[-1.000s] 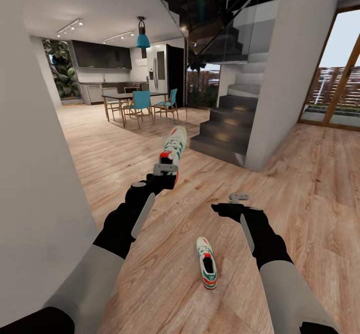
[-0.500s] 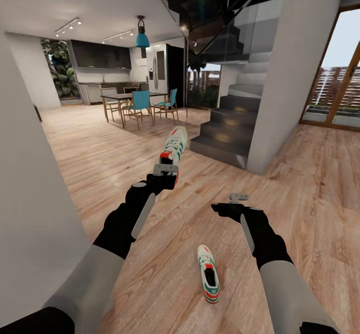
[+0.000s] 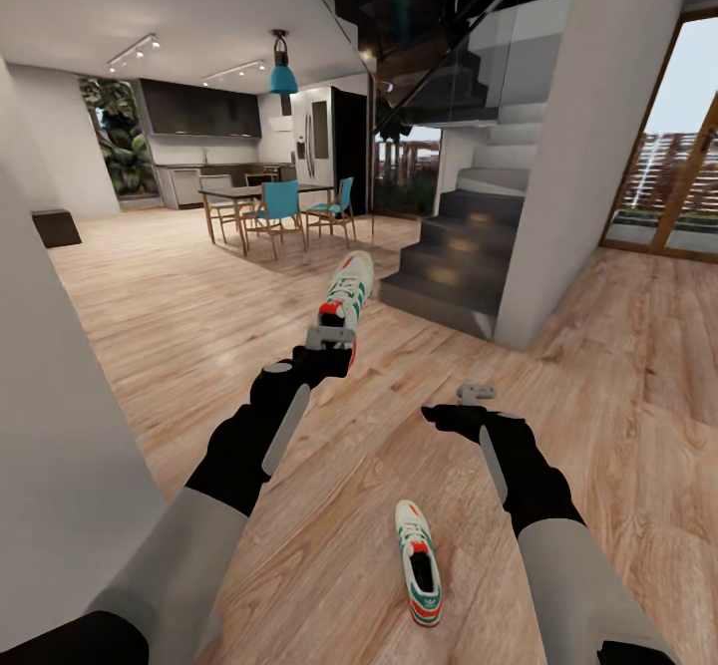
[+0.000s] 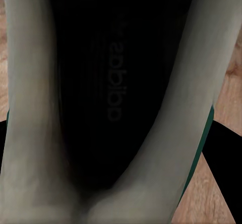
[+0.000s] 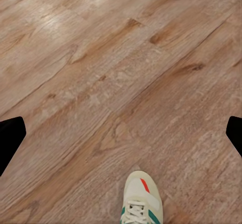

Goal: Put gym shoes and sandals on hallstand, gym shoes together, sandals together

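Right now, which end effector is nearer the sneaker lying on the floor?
Right. The right end effector hangs empty just above and beyond the floor sneaker; the left end effector is farther off, holding the other sneaker.

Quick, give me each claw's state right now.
Left claw: shut on a gym shoe, held up off the floor.
Right claw: open, holding nothing; the other gym shoe lies on the floor.

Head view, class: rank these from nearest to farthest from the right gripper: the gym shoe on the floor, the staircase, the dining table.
1. Gym shoe on the floor, just below the right gripper.
2. Staircase, ahead, slightly to its left.
3. Dining table, far back on the left.
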Robot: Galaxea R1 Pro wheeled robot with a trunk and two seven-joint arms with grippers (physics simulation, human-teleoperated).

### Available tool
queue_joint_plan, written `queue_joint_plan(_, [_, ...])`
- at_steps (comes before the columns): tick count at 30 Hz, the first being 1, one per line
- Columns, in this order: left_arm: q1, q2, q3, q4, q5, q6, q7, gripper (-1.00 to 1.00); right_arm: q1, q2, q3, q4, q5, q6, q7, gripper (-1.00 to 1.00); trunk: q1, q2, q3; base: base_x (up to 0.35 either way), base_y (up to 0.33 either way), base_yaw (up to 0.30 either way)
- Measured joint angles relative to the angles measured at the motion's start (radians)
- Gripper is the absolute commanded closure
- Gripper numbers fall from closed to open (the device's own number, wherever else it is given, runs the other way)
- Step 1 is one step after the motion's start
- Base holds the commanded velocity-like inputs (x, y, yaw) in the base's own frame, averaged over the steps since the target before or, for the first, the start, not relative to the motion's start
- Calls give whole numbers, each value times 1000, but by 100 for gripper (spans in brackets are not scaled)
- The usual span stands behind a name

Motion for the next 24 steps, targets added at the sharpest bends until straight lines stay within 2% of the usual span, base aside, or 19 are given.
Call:
queue_joint_plan(6, [0,0,-1,0,0,0,0,100,0,0,0,0,0,0,-1,-100,0,0,0,138,-93,0])
queue_joint_plan(24, [0,0,0,0,-2,1,0,100,0,2,1,4,1,-3,-1,-100,0,0,0,6,-4,0])
